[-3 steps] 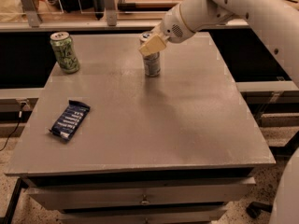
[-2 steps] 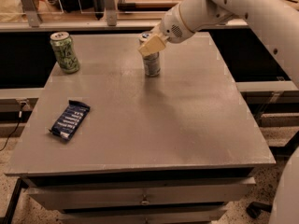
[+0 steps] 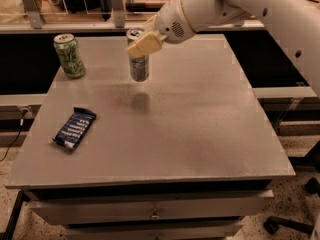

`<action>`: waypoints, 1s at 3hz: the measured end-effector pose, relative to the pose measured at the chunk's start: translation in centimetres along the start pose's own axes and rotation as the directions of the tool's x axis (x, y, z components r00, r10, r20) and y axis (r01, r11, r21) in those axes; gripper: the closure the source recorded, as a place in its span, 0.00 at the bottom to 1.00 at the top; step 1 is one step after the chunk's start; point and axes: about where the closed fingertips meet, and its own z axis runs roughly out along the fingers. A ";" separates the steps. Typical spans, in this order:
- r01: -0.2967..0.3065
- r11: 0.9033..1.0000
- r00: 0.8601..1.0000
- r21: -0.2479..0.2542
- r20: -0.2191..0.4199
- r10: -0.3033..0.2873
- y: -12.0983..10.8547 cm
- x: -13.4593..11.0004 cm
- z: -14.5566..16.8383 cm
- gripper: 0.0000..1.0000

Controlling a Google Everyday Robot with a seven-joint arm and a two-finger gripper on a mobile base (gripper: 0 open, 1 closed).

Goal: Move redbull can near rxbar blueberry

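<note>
Grey surface [image 3: 200, 129]: flat matt top; drawer fronts [image 3: 150, 211] show under its near edge.
My tool [image 3: 141, 43]: over the far middle of the surface, at the end of my white arm [image 3: 260, 9], which reaches in from the upper right.
Tool state: closed around the upper part of the redbull can [image 3: 139, 70]. One beige finger [image 3: 146, 44] lies across the can's front; the other is hidden behind it.
Can in grip: the redbull can is upright, its silver top showing above the finger. Its base hangs clear of the surface, and a dark shadow [image 3: 140, 102] lies on the surface below, apart from the base.
Bar: the rxbar blueberry [image 3: 75, 129] lies flat near the left front edge. Dark blue wrapper with white lines, long side on a slant. It is well apart from the redbull can, nearer the camera and further left.
Other can: a green can [image 3: 69, 55] stands upright at the far left corner, left of the redbull can and not touching it.
Beyond the surface: a rail [image 3: 75, 26] with metal uprights; too dim to tell more.
</note>
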 end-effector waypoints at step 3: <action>0.040 0.960 0.999 -0.277 0.008 -0.039 8.7 -1.9 7.9 1.00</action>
